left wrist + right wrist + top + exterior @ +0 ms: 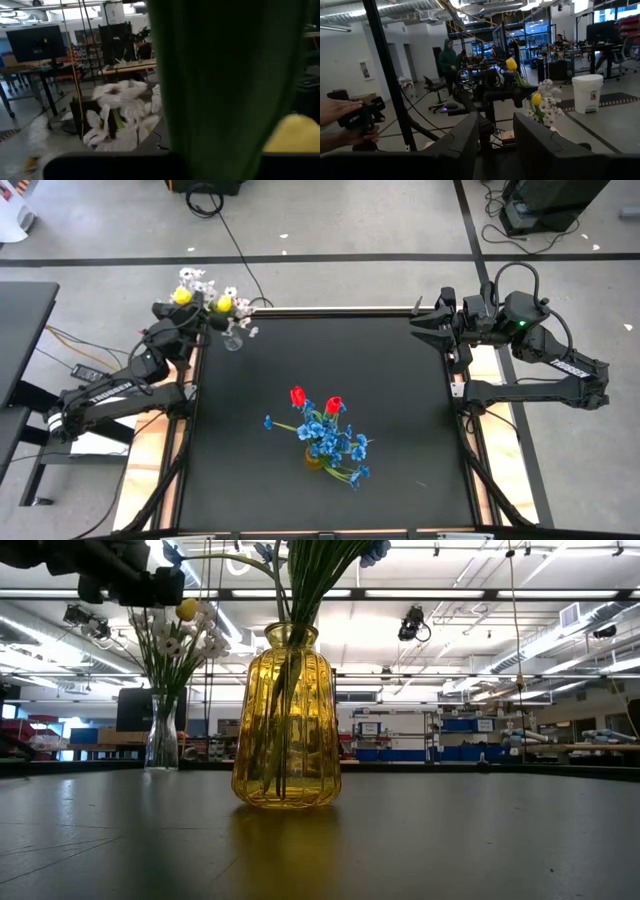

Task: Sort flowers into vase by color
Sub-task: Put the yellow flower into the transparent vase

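A clear vase stands at the table's far left corner. It holds white sprays and a yellow tulip. A second yellow tulip stands higher, over my left gripper, which is shut, level and right beside the vase. The yellow vase at mid-table holds blue sprays and two red tulips. My right gripper waits open and empty at the table's far right. My left gripper may or may not touch the higher tulip's stem; I cannot tell. A blurred green leaf right in front of the wrist camera hides the fingertips.
In the right wrist view a person's hands hold a controller beyond the table. Cables lie on the floor behind the far edge. Bare black tabletop lies between the yellow vase and the right arm.
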Available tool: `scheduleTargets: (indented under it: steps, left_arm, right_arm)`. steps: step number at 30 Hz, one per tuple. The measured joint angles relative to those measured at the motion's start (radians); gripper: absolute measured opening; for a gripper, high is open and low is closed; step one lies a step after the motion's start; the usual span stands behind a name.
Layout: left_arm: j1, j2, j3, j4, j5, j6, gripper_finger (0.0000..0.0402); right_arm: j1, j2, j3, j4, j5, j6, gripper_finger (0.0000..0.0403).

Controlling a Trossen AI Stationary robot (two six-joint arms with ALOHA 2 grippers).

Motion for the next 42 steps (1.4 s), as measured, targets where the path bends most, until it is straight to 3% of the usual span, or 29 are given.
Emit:
scheduleTargets:
  steps: [10,19,23,33,37,42]
  left_arm:
    - [0.107,0.051,0.003,0.004,0.140,-0.080,0.0005]
    - [0.134,0.130,0.003,-0.004,0.148,-0.090,0.0023]
    - [0.133,0.129,0.006,-0.023,0.149,-0.139,0.0068]
    - [0.191,0.179,0.239,-0.570,0.325,-0.413,0.0249]
    - [0.205,0.183,0.323,-0.662,0.340,-0.404,0.0281]
    - [0.206,0.182,0.407,-0.736,0.329,-0.365,0.0286]
  right_arm:
    - [0.000,0.000,0.000,0.000,0.000,0.000,0.0133]
    - [0.000,0.000,0.000,0.000,0.000,0.000,0.0133]
    - [0.000,0.000,0.000,0.000,0.000,0.000,0.0133]
    - [0.000,0.000,0.000,0.000,0.000,0.000,0.0133]
    - [0.000,0.000,0.000,0.000,0.000,0.000,0.0133]
    - [0.000,0.000,0.000,0.000,0.000,0.000,0.0133]
